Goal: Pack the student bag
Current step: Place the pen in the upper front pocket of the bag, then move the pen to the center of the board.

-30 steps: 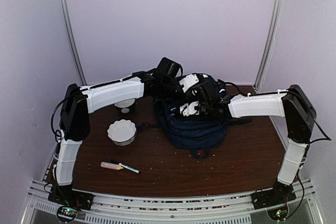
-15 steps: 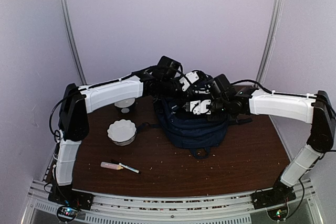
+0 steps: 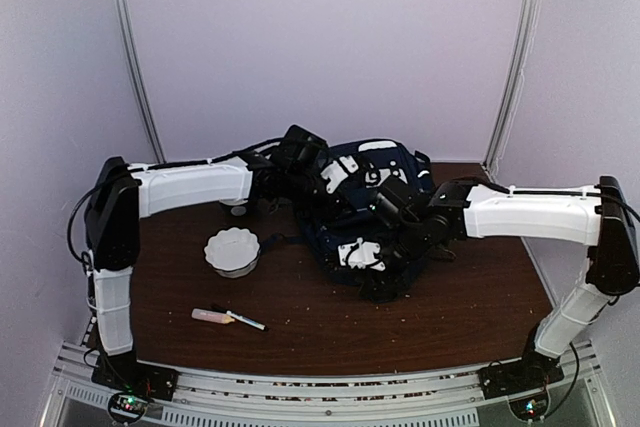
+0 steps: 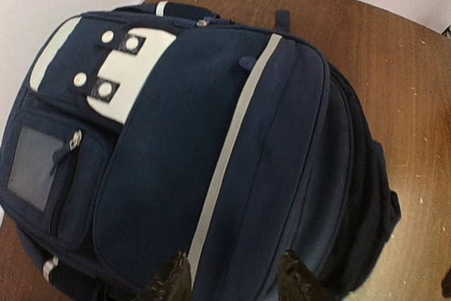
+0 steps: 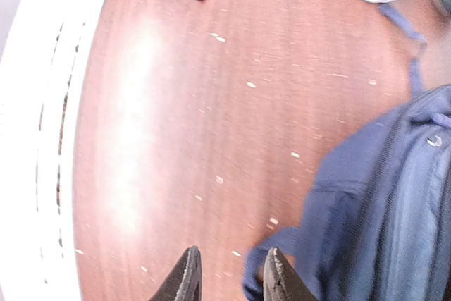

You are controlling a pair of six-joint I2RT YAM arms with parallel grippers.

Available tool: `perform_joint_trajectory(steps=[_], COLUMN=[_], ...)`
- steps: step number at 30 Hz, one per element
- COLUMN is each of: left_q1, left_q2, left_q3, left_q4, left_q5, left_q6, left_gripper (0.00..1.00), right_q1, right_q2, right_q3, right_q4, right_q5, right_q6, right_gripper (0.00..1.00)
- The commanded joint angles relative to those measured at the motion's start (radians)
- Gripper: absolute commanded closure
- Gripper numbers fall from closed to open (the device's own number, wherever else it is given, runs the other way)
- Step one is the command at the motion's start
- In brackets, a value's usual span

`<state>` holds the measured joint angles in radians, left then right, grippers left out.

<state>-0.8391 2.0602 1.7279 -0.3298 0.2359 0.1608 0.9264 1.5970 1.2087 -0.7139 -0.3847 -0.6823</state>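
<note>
The student bag (image 3: 400, 169), navy with thin white stripes and white buckle patches, lies in the middle of the table. In the left wrist view the bag (image 4: 211, 125) fills the frame, front pocket up. My left gripper (image 3: 315, 169) hangs at the bag's left end. It is open (image 4: 232, 280), and nothing sits between its fingers. My right gripper (image 3: 378, 282) is low at the bag's near edge and open (image 5: 229, 273) over bare table. The bag's carry loop (image 5: 282, 239) lies just beside its right finger, apart from it.
A white scalloped bowl (image 3: 232, 250) stands left of the bag, with a second small dish (image 3: 238, 207) behind it under the left arm. A pen (image 3: 243, 319) and a pink stick (image 3: 212, 316) lie near the front left. The wooden table (image 3: 460, 307) ends at a white rail.
My left gripper has opened and drawn back to the left. My right arm has swung from the bag's top down to its near edge. The bag's front patches now show.
</note>
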Motion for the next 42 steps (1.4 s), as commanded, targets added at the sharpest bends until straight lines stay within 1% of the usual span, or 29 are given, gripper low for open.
perform_joint_trajectory(steps=[1,5,8,12,13,14,15,18,21,23,25,29,32,33,37,42], left_q1=[0.01,0.021,0.054,0.121,0.143,0.158,0.174,0.225,0.268,0.273,0.274,0.275,0.283,0.284,0.294,0.296], left_q2=[-0.221,-0.37,-0.486,-0.612,-0.649,-0.674,-0.698,-0.745,-0.773,-0.794,-0.816,-0.849,-0.877,-0.889,-0.909,-0.879], left_q3=[-0.159,-0.295,-0.418,-0.561,-0.592,-0.625,-0.662,-0.775,-0.856,-0.886,-0.906,-0.938,-0.999,-1.018,-1.072,-1.102], left_q4=[-0.004,-0.163,-0.267,-0.374,-0.413,-0.435,-0.461,-0.465,-0.473,-0.48,-0.488,-0.514,-0.514,-0.506,-0.45,-0.392], left_q5=[-0.104,-0.226,-0.319,-0.369,-0.405,-0.443,-0.448,-0.401,-0.349,-0.344,-0.344,-0.341,-0.327,-0.323,-0.302,-0.243], left_q6=[-0.071,-0.175,-0.283,-0.464,-0.522,-0.589,-0.646,-0.744,-0.818,-0.837,-0.848,-0.866,-0.936,-0.957,-0.999,-1.021], left_gripper=[0.56,0.56,0.57,0.58,0.58,0.55,0.49,0.43,0.42,0.42,0.42,0.44,0.51,0.52,0.52,0.53], right_q1=[0.008,0.036,0.077,0.139,0.154,0.165,0.174,0.196,0.208,0.215,0.228,0.242,0.246,0.245,0.248,0.256], right_q2=[0.064,0.154,0.232,0.352,0.396,0.428,0.462,0.532,0.564,0.6,0.637,0.696,0.742,0.752,0.772,0.787], right_q3=[0.053,0.131,0.212,0.357,0.411,0.451,0.493,0.564,0.591,0.623,0.662,0.698,0.731,0.732,0.738,0.738], right_q4=[0.038,0.081,0.085,0.046,0.039,0.03,0.021,0.031,0.076,0.08,0.075,0.094,0.105,0.117,0.135,0.127], right_q5=[-0.101,-0.086,-0.097,-0.086,-0.086,-0.096,-0.111,-0.17,-0.236,-0.245,-0.211,-0.122,-0.059,-0.046,-0.043,-0.025], right_q6=[0.112,0.186,0.224,0.238,0.244,0.251,0.257,0.271,0.269,0.275,0.29,0.332,0.366,0.371,0.369,0.353], right_gripper=[0.69,0.69,0.69,0.69,0.69,0.68,0.68,0.65,0.58,0.56,0.55,0.55,0.59,0.6,0.61,0.61])
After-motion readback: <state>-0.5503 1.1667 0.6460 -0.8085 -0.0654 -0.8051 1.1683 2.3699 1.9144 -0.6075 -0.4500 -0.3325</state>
